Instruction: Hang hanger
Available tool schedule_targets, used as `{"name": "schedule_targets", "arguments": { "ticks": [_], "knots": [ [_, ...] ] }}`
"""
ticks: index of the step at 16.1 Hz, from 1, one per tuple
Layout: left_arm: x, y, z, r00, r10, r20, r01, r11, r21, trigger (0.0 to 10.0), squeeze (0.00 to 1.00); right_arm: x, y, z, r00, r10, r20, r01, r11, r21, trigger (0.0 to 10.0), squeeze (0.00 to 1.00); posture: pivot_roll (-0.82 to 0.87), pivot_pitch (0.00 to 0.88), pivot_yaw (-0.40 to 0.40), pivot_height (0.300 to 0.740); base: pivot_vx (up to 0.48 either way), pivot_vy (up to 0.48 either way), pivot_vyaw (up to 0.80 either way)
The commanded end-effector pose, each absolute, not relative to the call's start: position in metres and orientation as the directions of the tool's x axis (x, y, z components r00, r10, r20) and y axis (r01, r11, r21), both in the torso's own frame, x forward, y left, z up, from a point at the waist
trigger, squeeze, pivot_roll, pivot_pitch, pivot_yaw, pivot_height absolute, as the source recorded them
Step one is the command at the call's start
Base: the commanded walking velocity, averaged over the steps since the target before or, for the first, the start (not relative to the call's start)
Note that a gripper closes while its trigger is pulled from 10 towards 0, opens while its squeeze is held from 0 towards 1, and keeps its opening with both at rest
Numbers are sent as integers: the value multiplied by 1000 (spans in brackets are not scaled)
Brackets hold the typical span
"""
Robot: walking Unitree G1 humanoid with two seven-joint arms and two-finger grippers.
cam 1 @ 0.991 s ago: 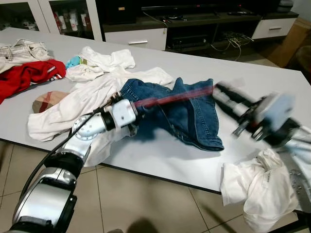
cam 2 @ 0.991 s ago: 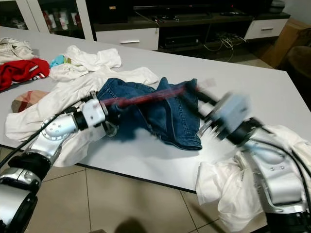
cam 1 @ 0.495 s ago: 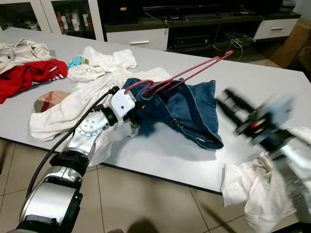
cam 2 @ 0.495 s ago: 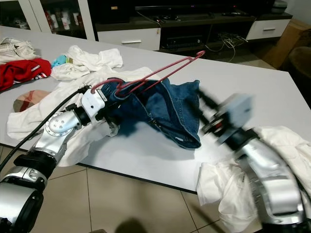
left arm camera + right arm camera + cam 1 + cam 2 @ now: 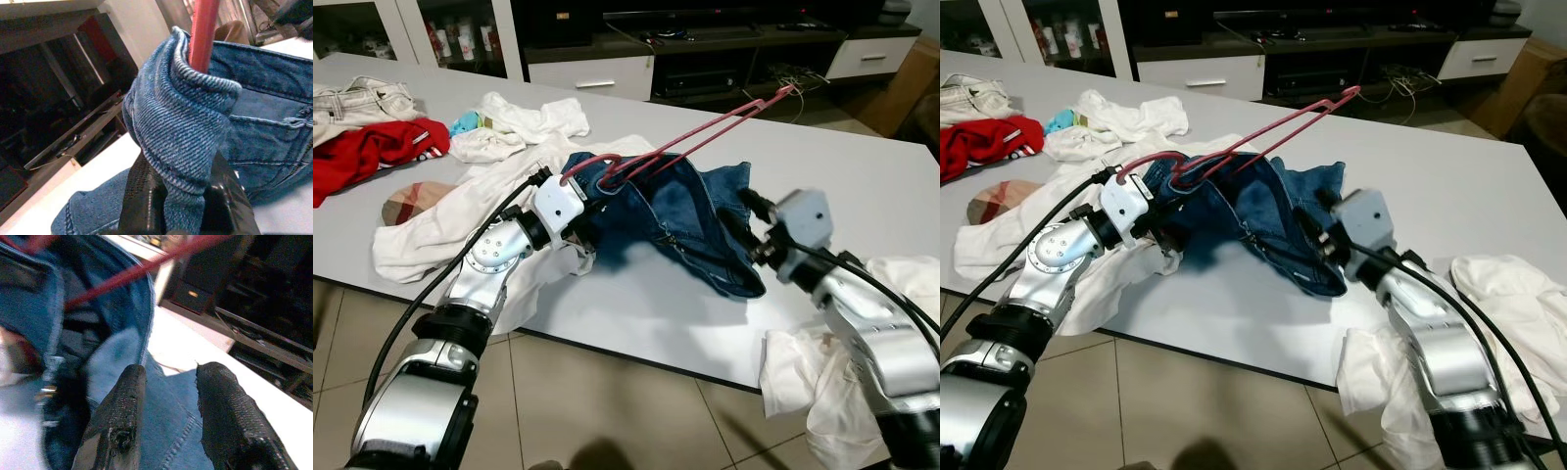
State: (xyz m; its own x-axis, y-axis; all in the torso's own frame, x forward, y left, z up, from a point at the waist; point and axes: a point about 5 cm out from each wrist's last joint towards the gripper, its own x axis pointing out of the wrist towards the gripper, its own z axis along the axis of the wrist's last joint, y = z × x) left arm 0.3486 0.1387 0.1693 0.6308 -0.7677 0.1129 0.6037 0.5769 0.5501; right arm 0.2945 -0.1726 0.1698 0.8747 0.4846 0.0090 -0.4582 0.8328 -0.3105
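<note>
A red wire hanger slants up over the table, its lower end tucked inside blue jeans that are held up by the waistband over the grey table. My left gripper is shut on a fold of the jeans' waistband with the hanger's rod inside it, seen close up in the left wrist view, where the denim fold sits between the fingers. My right gripper reaches in from the right, open, its fingertips just over the jeans' right side.
White garments lie behind my left arm, a red one at the far left. More white cloth hangs over the table's near right edge. A dark TV cabinet stands beyond the table.
The hanger's far end has swung upward, clear of the right gripper. The right gripper swung back, then came in against the jeans' right side.
</note>
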Motion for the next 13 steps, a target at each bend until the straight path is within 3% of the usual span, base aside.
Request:
{"name": "schedule_targets", "arguments": {
  "ticks": [1,7,13],
  "knots": [
    [349,140,175,628,-766,137,594,585,552,0,0,297,-173,169,882,470,9,-441,834,-330,10000,0,-61,0,-31,740,0,0,0],
    [345,136,174,615,-777,136,601,573,558,0,0,306,-161,169,880,472,51,-446,858,-255,10000,0,-64,0,-38,740,0,0,0],
    [342,136,173,613,-778,136,598,570,563,0,0,304,-173,195,878,458,144,-441,887,-135,10000,0,-62,0,-48,740,0,0,0]
  ]
}}
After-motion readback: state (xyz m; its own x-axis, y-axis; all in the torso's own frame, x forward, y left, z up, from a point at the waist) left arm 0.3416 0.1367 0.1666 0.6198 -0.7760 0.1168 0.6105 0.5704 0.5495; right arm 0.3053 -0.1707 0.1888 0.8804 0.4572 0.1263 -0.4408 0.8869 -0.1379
